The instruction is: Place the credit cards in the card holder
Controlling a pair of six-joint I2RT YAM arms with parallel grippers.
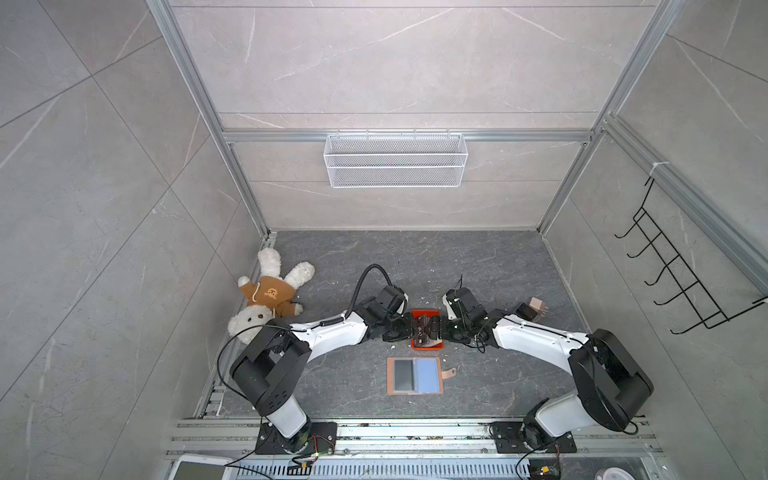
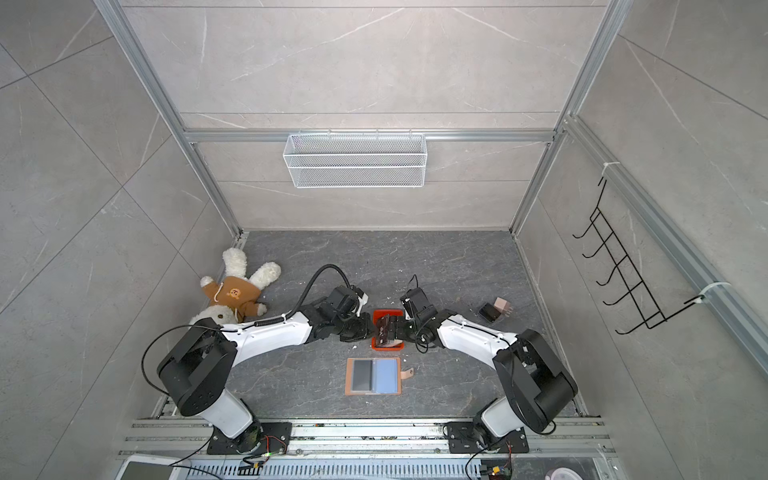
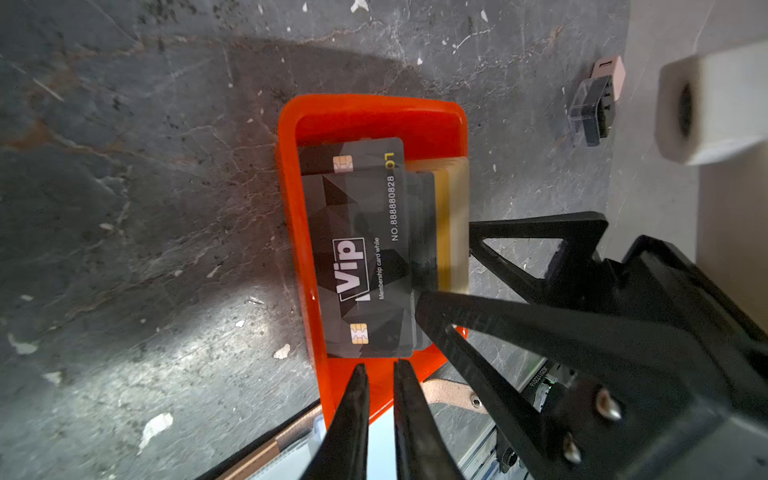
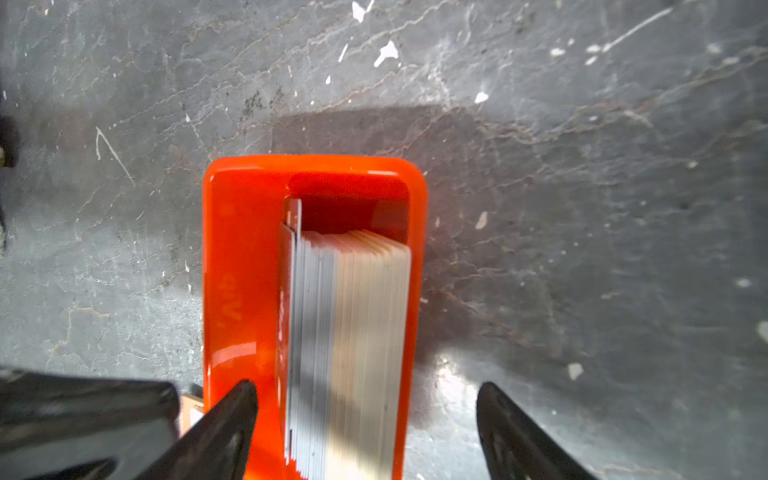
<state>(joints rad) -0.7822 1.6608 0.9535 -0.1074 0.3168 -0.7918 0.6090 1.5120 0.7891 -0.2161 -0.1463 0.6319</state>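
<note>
Early going, I judge: the credit cards (image 3: 361, 257) stand stacked in the orange tray (image 3: 374, 112), the open card holder (image 1: 428, 376) lies nearby on the desk, the left claw (image 3: 380, 368) is almost pressed together and empty, and the right claw (image 4: 368, 385) is spread astride the stack.

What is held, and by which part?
Nothing visibly: the right end effector is open astride the credit cards; the left end effector is nearly shut, empty.

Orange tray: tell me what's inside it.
The orange tray holds a stack of cards on edge: black VIP cards at one side, tan cards at the other. The floor beneath the stack is hidden.
</note>
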